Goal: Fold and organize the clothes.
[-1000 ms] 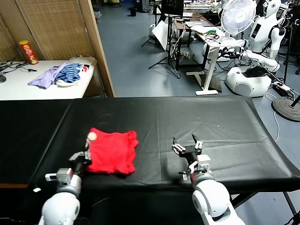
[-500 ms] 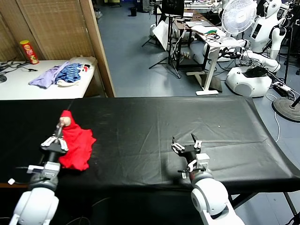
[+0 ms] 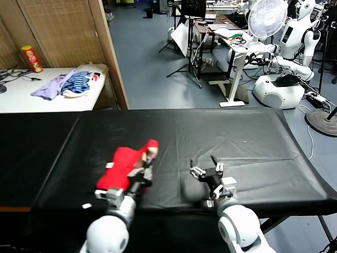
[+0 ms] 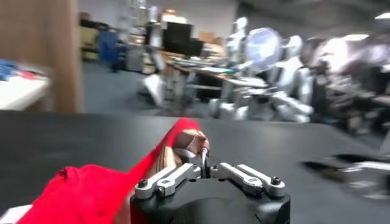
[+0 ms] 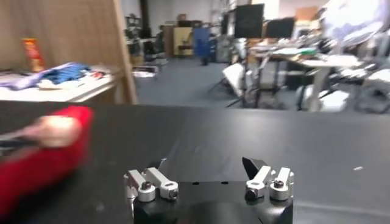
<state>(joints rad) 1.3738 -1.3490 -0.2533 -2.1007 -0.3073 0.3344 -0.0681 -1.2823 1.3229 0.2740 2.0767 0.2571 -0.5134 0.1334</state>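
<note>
I see the red T-shirt (image 3: 122, 167) bunched into a narrow folded bundle on the black table cover (image 3: 237, 142), left of centre and near the front edge, with one end raised off the cloth. My left gripper (image 3: 145, 164) has its fingers pinched together on that raised end, where a patch of the brown-and-white print shows. My right gripper (image 3: 207, 169) rests low over the cover just right of the shirt, apart from it, fingers spread wide and holding nothing. Well behind, on the white side table (image 3: 31, 100), lie the heaped lavender and blue-striped garments (image 3: 66, 84) and a red and yellow canister (image 3: 32, 58).
</note>
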